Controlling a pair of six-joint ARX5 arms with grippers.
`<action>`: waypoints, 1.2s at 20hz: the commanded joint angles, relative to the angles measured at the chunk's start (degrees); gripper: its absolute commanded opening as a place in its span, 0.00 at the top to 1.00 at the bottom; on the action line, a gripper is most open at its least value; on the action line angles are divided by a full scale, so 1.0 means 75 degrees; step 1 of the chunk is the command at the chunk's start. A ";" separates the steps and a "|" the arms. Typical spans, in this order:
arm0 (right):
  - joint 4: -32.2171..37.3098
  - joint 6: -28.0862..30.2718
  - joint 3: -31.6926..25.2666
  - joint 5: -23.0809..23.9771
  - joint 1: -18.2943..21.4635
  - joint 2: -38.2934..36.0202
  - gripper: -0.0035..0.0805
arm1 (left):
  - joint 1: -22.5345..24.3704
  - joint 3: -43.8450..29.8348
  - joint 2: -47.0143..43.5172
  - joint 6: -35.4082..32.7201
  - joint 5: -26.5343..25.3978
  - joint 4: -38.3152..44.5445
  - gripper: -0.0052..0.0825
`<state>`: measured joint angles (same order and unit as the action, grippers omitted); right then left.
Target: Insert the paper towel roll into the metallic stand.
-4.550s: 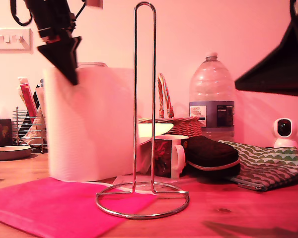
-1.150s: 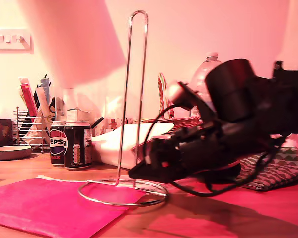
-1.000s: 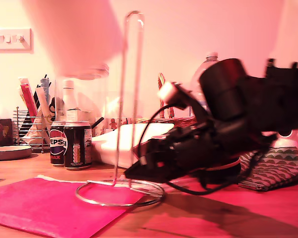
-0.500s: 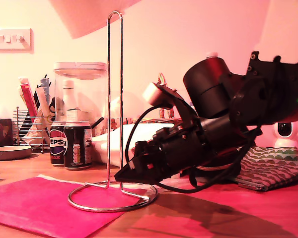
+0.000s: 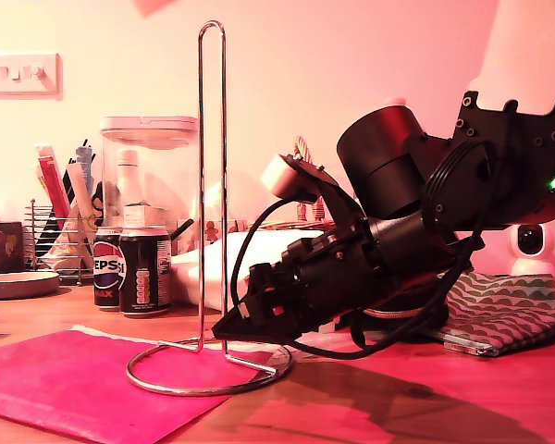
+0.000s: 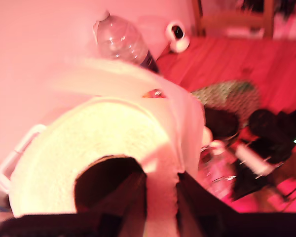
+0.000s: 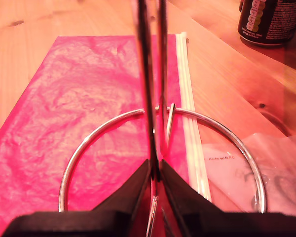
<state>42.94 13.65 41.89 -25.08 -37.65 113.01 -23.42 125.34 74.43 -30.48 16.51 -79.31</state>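
The paper towel roll [image 6: 103, 138] fills the first wrist view end-on. My first gripper [image 6: 163, 197] is shut on its wall, one finger inside the dark core and one outside. In the exterior view only a blurred corner of the roll [image 5: 154, 5] shows at the top edge, and my first gripper is out of that view. The metallic stand [image 5: 213, 185] stands upright on its ring base [image 5: 203, 377], left of centre in the exterior view. My second gripper [image 7: 155, 175] reaches in low from the exterior view's right and is shut on the stand's upright wires [image 7: 149, 74] just above the ring [image 7: 89, 143].
A pink sheet [image 5: 74, 384] lies under part of the ring. Behind the stand are two drink cans [image 5: 134, 268], a clear jar with a white lid [image 5: 150, 134] and a wire utensil rack [image 5: 51, 236]. A patterned pouch [image 5: 509, 310] and a small white camera [image 5: 532, 245] sit at the exterior view's right.
The roll has risen almost out of the exterior view's top. The stand has shifted towards that view's left and come upright, with the second gripper still on it.
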 commanded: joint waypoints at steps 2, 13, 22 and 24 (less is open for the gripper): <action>-0.0283 0.0000 -0.0154 0.0026 -0.0079 0.0213 0.97 | 0.0006 0.0067 -0.0146 0.0353 0.0157 0.0140 0.97; -0.0291 0.0041 -0.0154 0.0105 -0.0079 0.0213 0.97 | -0.0274 -0.0833 -0.0338 0.0956 0.0338 0.0119 0.97; -0.0344 0.0114 -0.0154 0.0216 -0.0079 0.0213 0.97 | -0.0501 -0.0970 0.0181 0.1005 0.0329 0.0119 0.97; -0.0364 0.0160 -0.0154 0.0216 -0.0079 0.0213 0.97 | -0.0501 -0.0970 0.0376 0.0994 0.0239 0.0122 0.97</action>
<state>42.72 14.92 41.91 -23.94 -37.93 112.92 -27.03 118.19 76.05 -22.98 18.39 -79.37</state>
